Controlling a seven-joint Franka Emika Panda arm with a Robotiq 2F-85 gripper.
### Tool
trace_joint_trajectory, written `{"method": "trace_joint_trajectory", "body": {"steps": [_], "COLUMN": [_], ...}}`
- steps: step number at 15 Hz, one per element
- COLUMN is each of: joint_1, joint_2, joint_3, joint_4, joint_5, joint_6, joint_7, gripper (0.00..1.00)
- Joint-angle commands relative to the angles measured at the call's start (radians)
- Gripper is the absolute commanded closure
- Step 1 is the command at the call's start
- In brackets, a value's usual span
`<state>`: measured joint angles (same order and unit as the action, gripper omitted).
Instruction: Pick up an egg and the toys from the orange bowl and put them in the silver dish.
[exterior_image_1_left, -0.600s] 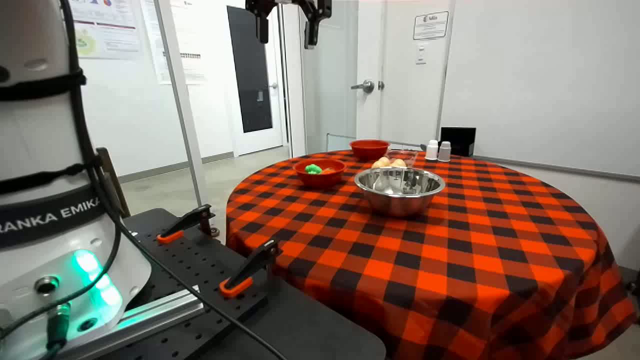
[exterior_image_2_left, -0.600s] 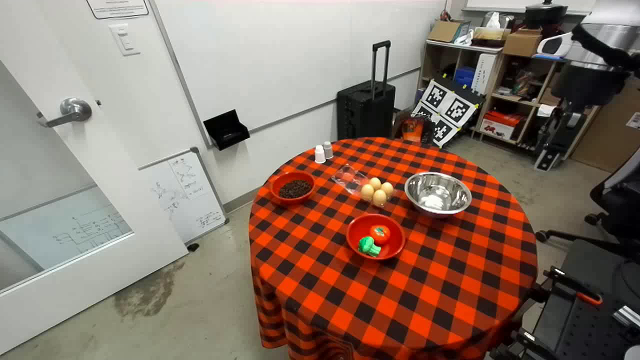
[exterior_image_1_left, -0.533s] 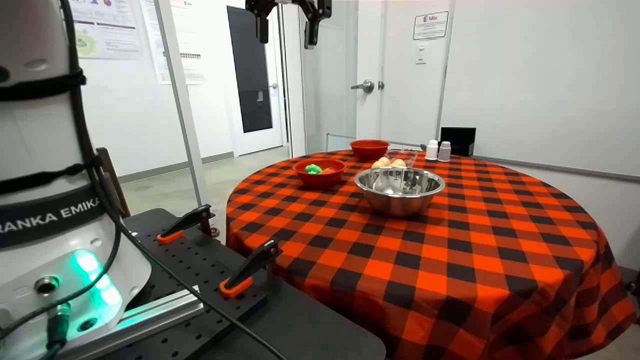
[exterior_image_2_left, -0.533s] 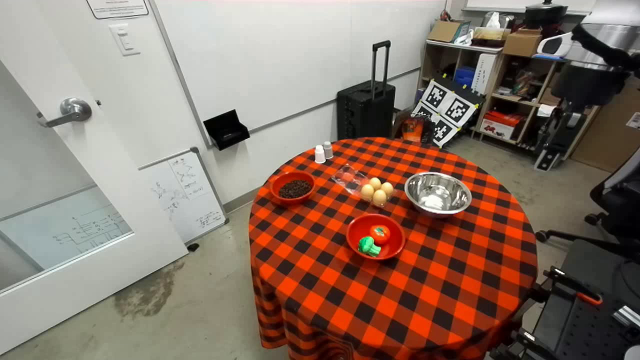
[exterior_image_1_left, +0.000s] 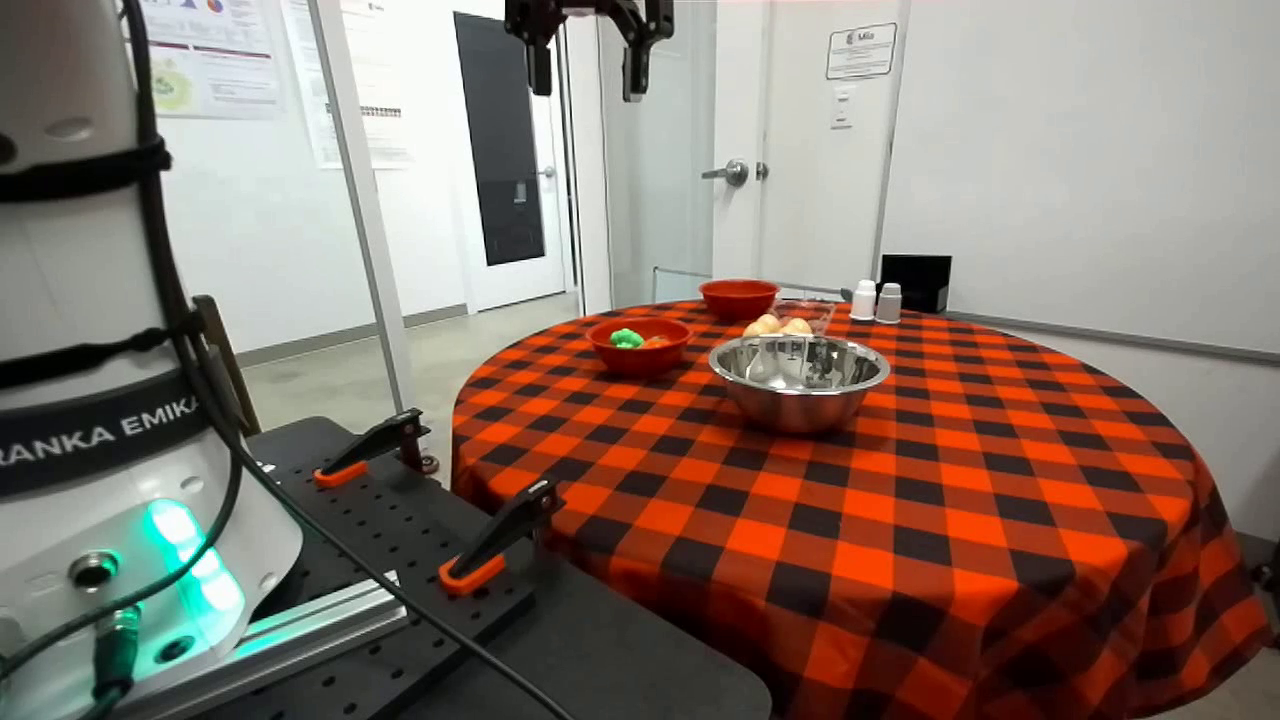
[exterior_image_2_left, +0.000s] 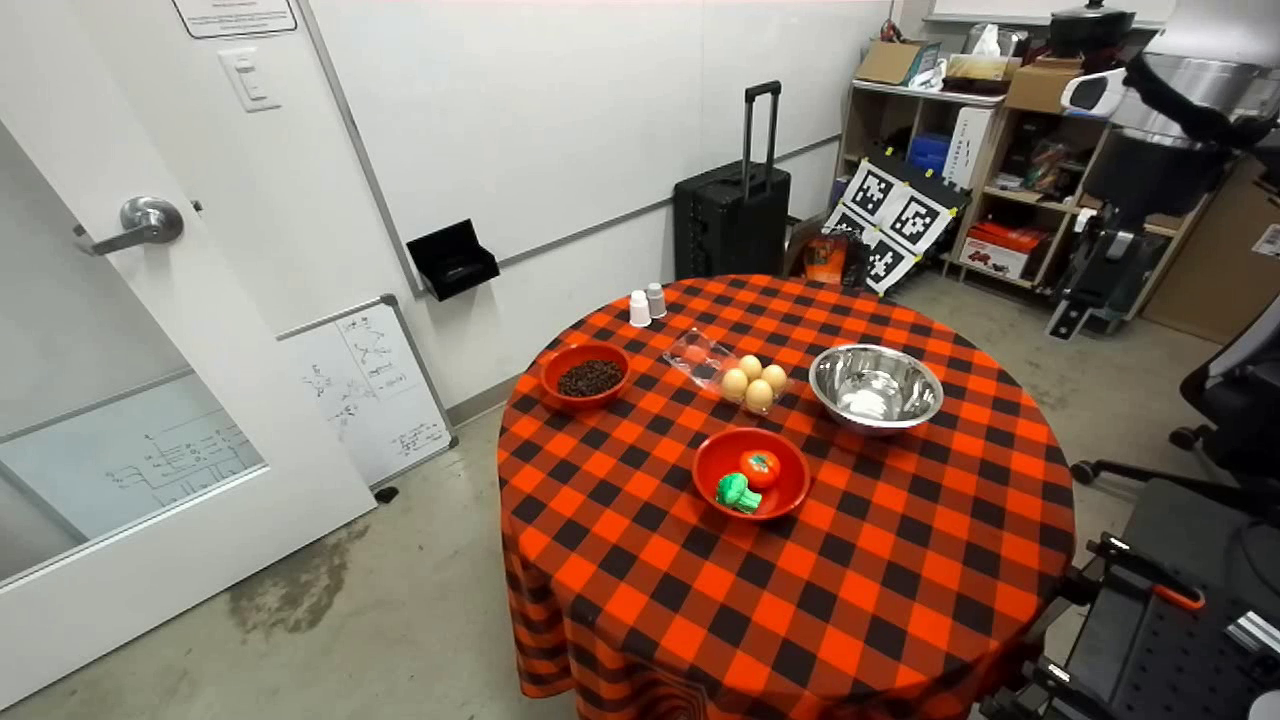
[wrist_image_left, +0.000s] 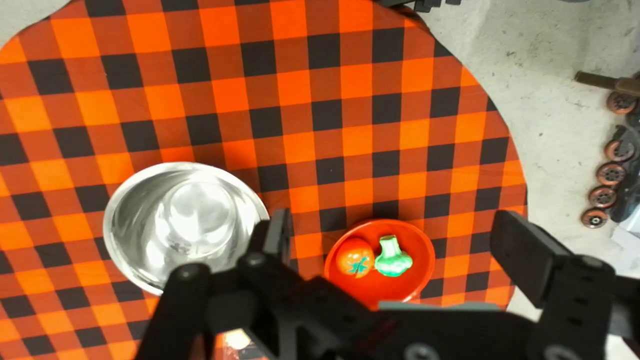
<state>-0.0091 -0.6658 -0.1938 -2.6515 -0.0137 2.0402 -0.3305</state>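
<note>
In the orange bowl (exterior_image_2_left: 716, 456) lie the toys, a red tomato (exterior_image_2_left: 760, 469) and a green broccoli (exterior_image_2_left: 738, 494), side by side. The silver dish (exterior_image_2_left: 875, 390) stands close by with nothing in it. Several pale eggs (exterior_image_2_left: 759, 395) sit in a clear carton between the two vessels; in the wrist view one egg (wrist_image_left: 237, 338) shows only in part, behind the gripper's linkage. High above the table hangs my gripper (exterior_image_1_left: 588, 92), its fingers spread wide with nothing between them. From the wrist, the gripper (wrist_image_left: 393, 227) frames the bowl far below.
Another red-orange bowl (exterior_image_1_left: 738, 300), with dark beans inside, stands at the table's far side. Beside the eggs lies the carton's open clear lid (exterior_image_2_left: 697, 352). A white cup (exterior_image_2_left: 640, 310) and a grey cup (exterior_image_2_left: 656, 300) stand near the edge. Clamps (exterior_image_1_left: 500, 535) rise from the robot's base.
My gripper has shifted a little to the right and slightly lower in an exterior view, and leftward in the other exterior view. Everything on the table stays put.
</note>
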Motion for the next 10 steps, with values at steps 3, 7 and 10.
{"method": "trace_joint_trajectory", "body": {"steps": [3, 7, 10], "joint_1": [-0.008, -0.011, -0.022], "joint_2": [0.159, 0.326, 0.463], "joint_3": [0.108, 0.177, 0.211], "joint_4": [0.01, 0.087, 0.186], "joint_5": [-0.078, -0.13, -0.178], "joint_6": [0.246, 0.388, 0.419], "joint_7": [0.106, 0.184, 0.251], "gripper": [0.0, 0.0, 0.0]}}
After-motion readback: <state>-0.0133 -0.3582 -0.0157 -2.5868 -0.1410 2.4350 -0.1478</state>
